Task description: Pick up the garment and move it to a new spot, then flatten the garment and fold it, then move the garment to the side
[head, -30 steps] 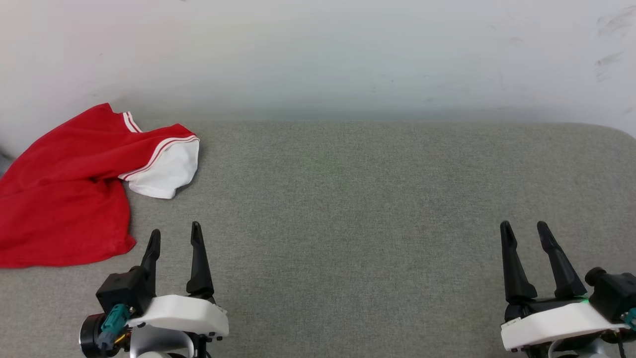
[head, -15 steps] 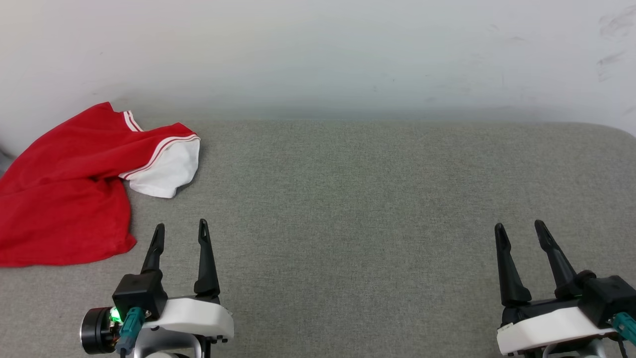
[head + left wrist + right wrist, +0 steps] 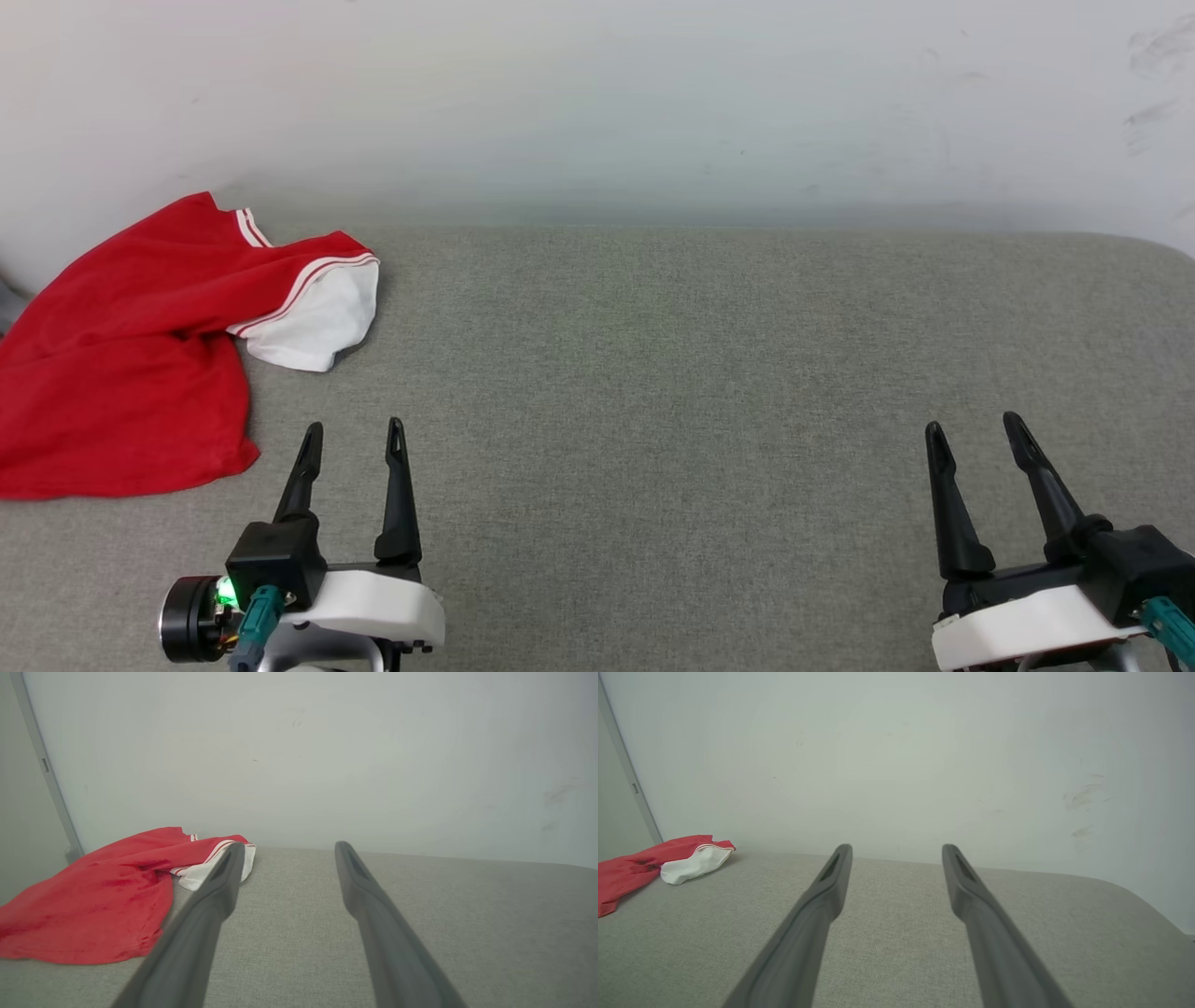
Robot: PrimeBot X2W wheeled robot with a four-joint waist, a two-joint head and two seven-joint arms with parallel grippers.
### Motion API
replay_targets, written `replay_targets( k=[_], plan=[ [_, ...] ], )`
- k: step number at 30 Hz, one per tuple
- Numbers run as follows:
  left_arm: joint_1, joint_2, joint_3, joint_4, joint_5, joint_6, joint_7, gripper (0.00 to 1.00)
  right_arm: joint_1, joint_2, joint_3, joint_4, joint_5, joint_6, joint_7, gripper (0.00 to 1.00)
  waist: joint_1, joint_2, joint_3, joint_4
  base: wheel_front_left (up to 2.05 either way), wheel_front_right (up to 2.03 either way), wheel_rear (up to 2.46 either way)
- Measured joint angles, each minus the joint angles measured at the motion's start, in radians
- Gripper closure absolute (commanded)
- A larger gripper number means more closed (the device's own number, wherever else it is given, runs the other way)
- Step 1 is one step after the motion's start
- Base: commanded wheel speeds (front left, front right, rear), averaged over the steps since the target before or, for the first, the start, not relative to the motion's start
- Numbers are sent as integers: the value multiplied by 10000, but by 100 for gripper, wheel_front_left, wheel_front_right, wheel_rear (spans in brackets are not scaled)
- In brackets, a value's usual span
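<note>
1. The garment lies crumpled at the far-left end of the grey fabric surface, close to the pale wall. Its left part runs past the head-view edge. The red body is bunched w/ folds. One white sleeve sticks out to the right, w/ red-and-white stripe trim along its seam.
2. Rel. to the left gripper, the garment sits ahead and off to the left. The red hem's nearest corner is near the gripper's left fingertip but apart, no contact. The sleeve lies further up the surface, ahead of the fingers.
3. The left gripper's fingers are fully parted w/ only bare grey fabric between them, so it holds nothing. In the left wrist view the left finger's tip overlaps the sleeve edge, but the sleeve is well beyond it, not touching.
4. The right gripper is at lower right, well apart from the garment, w/ most of the surface between them. Its fingers are parted about as wide as the left's and are also empty. In the right wrist view the garment shows small at far left.
5. Neither gripper's tips touch the surface.
6. Further out, a green light glows on the left wrist and dark scuff marks show on the wall at upper right.
</note>
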Motion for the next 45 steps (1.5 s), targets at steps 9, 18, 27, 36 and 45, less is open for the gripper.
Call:
replay_targets(
  k=[9,18,27,36,45],
  plan=[
    [96,-219,445,88,539,-449,-155,0,117,0,-153,56,293,2,-153,0,0,0,-2,3,0,0,0],
    [126,-366,708,368,635,-800,-199,0,131,-2,-180,178,454,2,-188,0,0,0,-14,8,0,0,0],
    [127,-405,888,512,535,-965,-199,0,135,-2,-169,309,654,2,-188,0,0,0,-24,14,0,0,0],
    [128,-412,844,602,405,-997,-199,0,162,-2,-128,355,709,2,-188,0,0,0,-27,24,0,0,0],
    [128,-414,798,617,364,-920,-199,0,178,-2,-121,366,721,2,-188,0,0,0,-68,78,0,0,0]
  ],
)
